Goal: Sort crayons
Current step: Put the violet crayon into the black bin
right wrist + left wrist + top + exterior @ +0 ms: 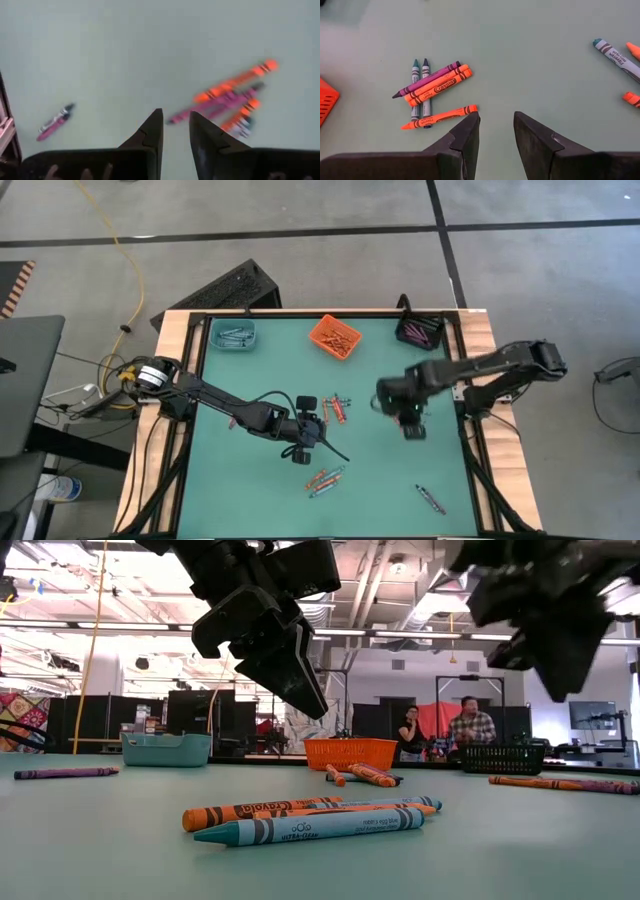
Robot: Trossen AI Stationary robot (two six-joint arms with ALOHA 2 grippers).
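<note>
Crayons lie flat on the green table in loose groups. One pile (pixel 338 408) of orange, purple and blue-grey crayons (pixel 432 87) sits mid-table. Another group (pixel 325 478) lies nearer the front edge (pixel 300 820). Two crayons lie side by side at the front right. My left gripper (pixel 316 422) hovers beside the mid-table pile, open and empty (pixel 496 130). One orange crayon (pixel 440 117) lies just ahead of one of its fingertips. My right gripper (pixel 411 428) hangs above a small group of orange and purple crayons to the right of that pile, pointing steeply down, open and empty (pixel 175 125).
Three small bins stand along the far edge: teal (pixel 232 335), orange (pixel 335 337) and black (pixel 420 332), each with crayons inside. A purple crayon (pixel 65 773) lies at the left. People stand in the room beyond the table (pixel 470 725).
</note>
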